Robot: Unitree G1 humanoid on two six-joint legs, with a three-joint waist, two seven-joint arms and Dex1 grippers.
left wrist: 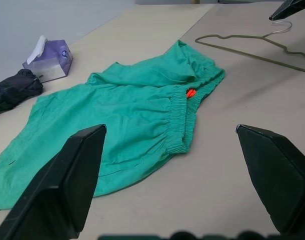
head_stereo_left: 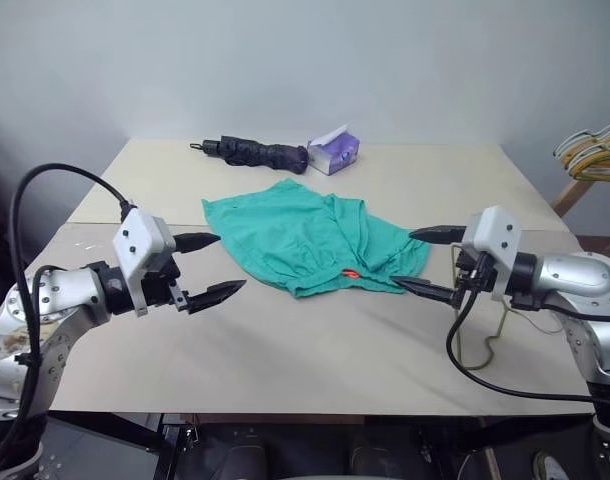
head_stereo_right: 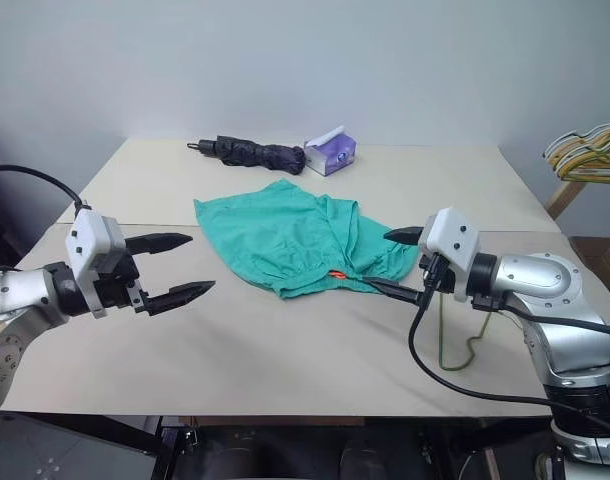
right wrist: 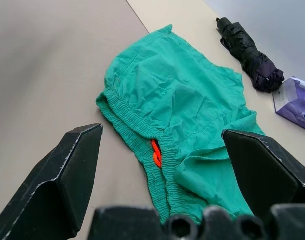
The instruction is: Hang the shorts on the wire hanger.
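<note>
A beige table made of two boards butted together fills the scene, the seam running left to right across its middle. At its far edge lies a folded black umbrella, its handle pointing left, and just to the right of it, touching or almost touching its end, sits a purple tissue box with a white tissue sticking up. Off the table at the far right, a bunch of pastel-coloured hangers rests on a wooden rack.
</note>
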